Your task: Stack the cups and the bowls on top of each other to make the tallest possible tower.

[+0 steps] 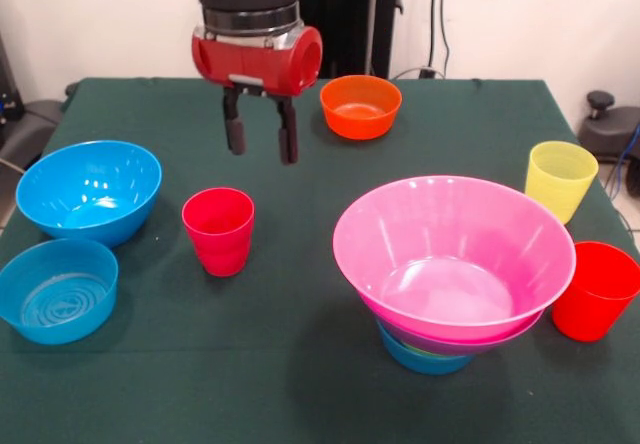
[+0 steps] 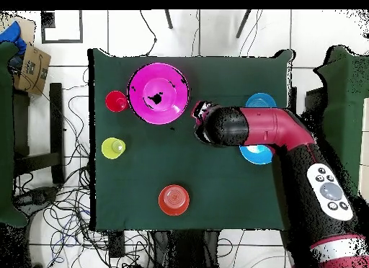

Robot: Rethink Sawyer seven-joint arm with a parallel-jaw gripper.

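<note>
My gripper [image 1: 261, 136] hangs open and empty above the table, just behind and above a red cup [image 1: 218, 230] that stands upright. In the overhead view the gripper [image 2: 199, 111] and arm cover that cup. The tower [image 1: 452, 264] is a wide pink bowl [image 2: 160, 92] nested on a purple rim [image 1: 520, 333], over a small blue bowl [image 1: 425, 357] at the base. Beside it stand a yellow cup [image 1: 559, 178] and a second red cup [image 1: 597, 290]. An orange bowl [image 1: 360, 106] sits at the far middle.
Two blue bowls sit at the left, a deep one [image 1: 90, 189] and a shallower one [image 1: 57, 290]. In the overhead view the arm [image 2: 270, 128] partly covers them. The green table cloth [image 1: 300, 384] ends at edges on all sides.
</note>
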